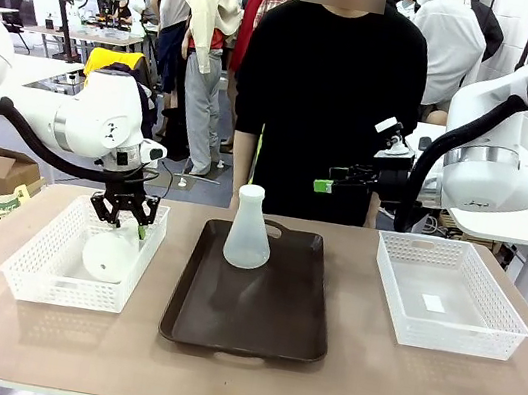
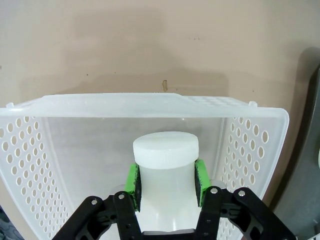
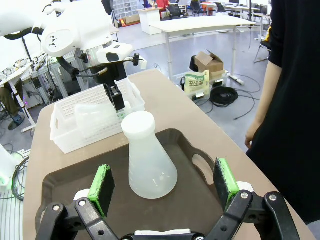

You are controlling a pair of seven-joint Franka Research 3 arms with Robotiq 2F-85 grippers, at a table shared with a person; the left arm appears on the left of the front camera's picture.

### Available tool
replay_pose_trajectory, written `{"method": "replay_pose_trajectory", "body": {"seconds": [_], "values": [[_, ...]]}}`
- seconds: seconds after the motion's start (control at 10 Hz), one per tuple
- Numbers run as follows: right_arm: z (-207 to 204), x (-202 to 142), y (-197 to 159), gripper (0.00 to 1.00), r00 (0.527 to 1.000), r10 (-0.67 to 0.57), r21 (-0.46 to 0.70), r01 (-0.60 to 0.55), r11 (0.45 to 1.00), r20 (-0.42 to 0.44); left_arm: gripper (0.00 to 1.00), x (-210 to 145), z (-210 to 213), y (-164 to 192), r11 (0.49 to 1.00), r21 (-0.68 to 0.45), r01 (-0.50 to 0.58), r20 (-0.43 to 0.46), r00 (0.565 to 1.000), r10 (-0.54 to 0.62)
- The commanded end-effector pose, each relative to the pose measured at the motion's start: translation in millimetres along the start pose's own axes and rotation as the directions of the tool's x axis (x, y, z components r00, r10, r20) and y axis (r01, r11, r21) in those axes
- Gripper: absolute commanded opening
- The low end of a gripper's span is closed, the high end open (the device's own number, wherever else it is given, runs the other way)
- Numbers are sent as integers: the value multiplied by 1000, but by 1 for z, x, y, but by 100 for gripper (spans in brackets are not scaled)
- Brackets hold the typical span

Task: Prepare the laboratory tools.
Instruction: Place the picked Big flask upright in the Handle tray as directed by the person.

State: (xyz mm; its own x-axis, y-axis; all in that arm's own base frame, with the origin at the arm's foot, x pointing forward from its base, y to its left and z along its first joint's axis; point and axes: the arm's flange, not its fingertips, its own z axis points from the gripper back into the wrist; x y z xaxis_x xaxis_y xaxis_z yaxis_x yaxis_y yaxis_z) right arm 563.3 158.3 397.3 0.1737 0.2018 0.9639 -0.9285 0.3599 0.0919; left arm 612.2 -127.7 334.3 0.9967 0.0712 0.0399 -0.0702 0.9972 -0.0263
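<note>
The left gripper [image 1: 123,214], black with green pads, stands over the white perforated plastic basket [image 1: 35,266] at the table's nine o'clock side. Its jaws pinch the neck of a translucent frosted-white conical flask [image 2: 166,167] that lies on its side inside that basket; in the left wrist view the green pads [image 2: 132,181] press both flanks of the neck just below the rim. The flask's wide round base faces the robot's side of the table.

A second frosted-white conical flask [image 1: 249,228] stands upright at the twelve o'clock end of the dark brown rectangular tray [image 1: 247,332] in the table's centre, free of either gripper.

The right gripper [image 3: 165,185] hangs above the table off the tray's two o'clock corner, jaws spread wide and holding nothing.

A second white perforated basket [image 1: 448,309] sits at three o'clock, with a small pale slip on its floor. A person in a black top [image 1: 325,106] stands at the far edge.
</note>
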Motion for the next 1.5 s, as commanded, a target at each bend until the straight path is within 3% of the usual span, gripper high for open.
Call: {"method": "replay_pose_trajectory", "body": {"seconds": [0.0, 0.9, 1.4], "values": [[0, 1, -1, 100, 1000, -6, 6, 6, 1000, -10, 0, 1, 0, 0, 1000, 3, 7, 12, 1000, -7], [0, 1, -1, 100, 1000, -6, 6, 6, 1000, -10, 0, 4, 4, 16, 999, 37, 7, -37, 999, -5], [0, 1, -1, 100, 1000, -6, 6, 6, 1000, -10, 0, -3, 50, 28, 998, -8, 58, -45, 997, -58]]}}
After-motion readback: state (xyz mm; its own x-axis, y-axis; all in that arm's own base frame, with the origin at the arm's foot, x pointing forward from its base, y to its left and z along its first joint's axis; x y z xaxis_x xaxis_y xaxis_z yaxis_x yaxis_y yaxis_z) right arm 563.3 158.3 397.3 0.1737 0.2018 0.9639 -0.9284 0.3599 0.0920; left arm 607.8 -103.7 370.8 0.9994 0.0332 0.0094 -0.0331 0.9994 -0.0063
